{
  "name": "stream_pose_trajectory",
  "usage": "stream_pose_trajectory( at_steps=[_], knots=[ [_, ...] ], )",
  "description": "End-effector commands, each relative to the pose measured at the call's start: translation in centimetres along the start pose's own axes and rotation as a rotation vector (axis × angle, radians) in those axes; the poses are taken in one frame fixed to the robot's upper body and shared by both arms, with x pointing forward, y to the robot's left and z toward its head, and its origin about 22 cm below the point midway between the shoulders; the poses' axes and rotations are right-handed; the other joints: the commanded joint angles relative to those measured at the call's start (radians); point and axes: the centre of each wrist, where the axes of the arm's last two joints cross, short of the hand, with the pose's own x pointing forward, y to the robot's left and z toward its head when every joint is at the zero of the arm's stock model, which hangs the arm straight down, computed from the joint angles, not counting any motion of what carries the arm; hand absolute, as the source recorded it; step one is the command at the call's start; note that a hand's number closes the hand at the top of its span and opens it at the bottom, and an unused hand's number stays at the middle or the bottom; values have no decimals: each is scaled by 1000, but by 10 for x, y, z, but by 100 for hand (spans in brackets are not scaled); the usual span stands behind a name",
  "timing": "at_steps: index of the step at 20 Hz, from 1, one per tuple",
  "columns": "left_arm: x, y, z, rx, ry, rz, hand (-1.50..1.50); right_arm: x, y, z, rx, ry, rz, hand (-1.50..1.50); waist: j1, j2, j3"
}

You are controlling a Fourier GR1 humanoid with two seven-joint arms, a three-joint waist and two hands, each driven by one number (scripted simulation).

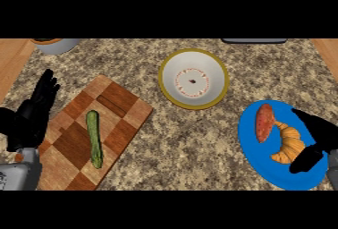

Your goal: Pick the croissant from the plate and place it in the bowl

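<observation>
A golden croissant lies on the blue plate at the right, beside a reddish sausage-like piece. My right hand hovers over the plate's right side, fingers and thumb spread on either side of the croissant's right end, not closed on it. The white bowl with a yellow rim stands at the upper middle, apart from the plate. My left hand rests open at the left edge, fingers up.
A checkered wooden cutting board lies at the left with a green cucumber on it. A pot shows at the top left and a dark object at the top edge. Wooden edges flank the granite counter.
</observation>
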Motion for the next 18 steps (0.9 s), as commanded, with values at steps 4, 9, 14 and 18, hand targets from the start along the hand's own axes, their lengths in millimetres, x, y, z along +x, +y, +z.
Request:
stream_pose_trajectory(
  at_steps=[4,9,14,18],
  knots=[
    [-10,16,-12,-8,4,14,0,-11,24,-11,-10,7,-33,-150,-4,1,0],
    [-7,18,3,-6,-13,2,0,-19,27,-23,-3,36,-11,-150,0,0,0],
    [-10,-3,4,4,-20,3,0,-4,35,-40,89,4,-61,150,2,1,0],
    [-8,28,-2,-1,-6,4,0,-3,21,-40,64,-71,-21,150,2,0,0]
  ],
)
